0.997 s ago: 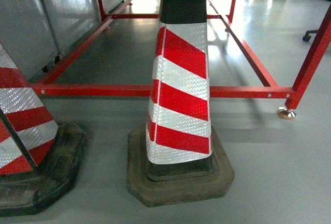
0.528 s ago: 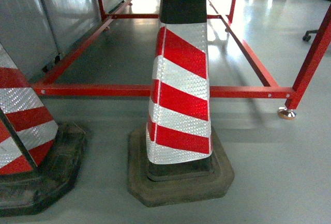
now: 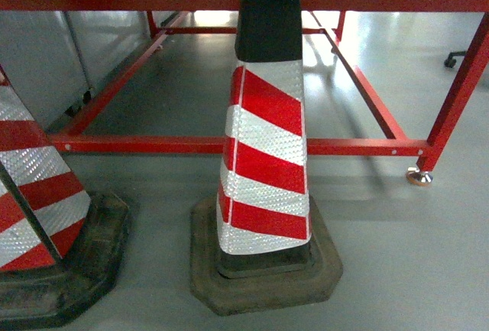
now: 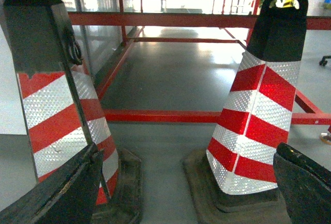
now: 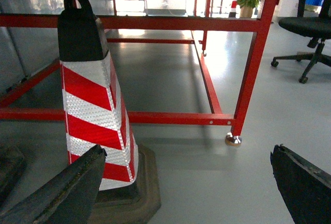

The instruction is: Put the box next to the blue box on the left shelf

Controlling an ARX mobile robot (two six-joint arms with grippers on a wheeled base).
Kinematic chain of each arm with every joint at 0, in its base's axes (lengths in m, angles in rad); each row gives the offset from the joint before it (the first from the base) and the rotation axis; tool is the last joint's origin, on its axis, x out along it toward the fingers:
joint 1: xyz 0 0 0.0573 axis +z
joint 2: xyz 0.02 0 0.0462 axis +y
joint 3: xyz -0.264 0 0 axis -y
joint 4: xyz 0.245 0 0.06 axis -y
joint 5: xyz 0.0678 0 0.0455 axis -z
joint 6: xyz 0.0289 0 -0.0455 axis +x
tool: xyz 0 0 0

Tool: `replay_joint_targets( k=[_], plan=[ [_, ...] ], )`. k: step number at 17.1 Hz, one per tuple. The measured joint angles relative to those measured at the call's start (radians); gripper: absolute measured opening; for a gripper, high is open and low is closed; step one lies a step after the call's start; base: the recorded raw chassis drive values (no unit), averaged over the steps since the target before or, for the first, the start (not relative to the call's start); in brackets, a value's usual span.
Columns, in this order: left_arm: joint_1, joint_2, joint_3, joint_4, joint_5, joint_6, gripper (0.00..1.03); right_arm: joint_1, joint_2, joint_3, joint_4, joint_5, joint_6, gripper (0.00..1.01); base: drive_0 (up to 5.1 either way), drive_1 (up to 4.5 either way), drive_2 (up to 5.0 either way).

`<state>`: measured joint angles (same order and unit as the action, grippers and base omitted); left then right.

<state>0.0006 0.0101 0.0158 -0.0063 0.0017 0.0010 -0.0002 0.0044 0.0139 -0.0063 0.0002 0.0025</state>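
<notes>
- Head view: a red-and-white striped traffic cone (image 3: 263,147) with a black top stands at centre on the grey floor (image 3: 405,254). A second cone (image 3: 34,193) sits at 8 o'clock. A red metal frame (image 3: 229,145) runs behind them. No arm shows here, and neither the box nor the left shelf is in sight.
- Left wrist view: the left pincer (image 4: 186,193) points level and forward, its two dark fingers (image 4: 62,193) spread wide at 7 and 5 o'clock, holding nothing, with a cone on either side.
- Right wrist view: the right pincer (image 5: 186,188) is likewise level, wide apart and empty. An office chair (image 5: 310,32) stands at 2 o'clock.
- Judgement: a plastic crate should be stiff, smooth and bulky, so gripping its rim on opposite sides with both pincers seems best.
</notes>
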Motion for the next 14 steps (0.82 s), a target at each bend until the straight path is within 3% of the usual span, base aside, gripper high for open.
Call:
replay_joint_targets(
  k=[14],
  plan=[
    [0.000,0.000,0.000,0.001,-0.002,0.000,0.98,0.000,0.000,0.000,0.001,-0.001,-0.001,0.98,0.0,0.00,0.0]
  ],
)
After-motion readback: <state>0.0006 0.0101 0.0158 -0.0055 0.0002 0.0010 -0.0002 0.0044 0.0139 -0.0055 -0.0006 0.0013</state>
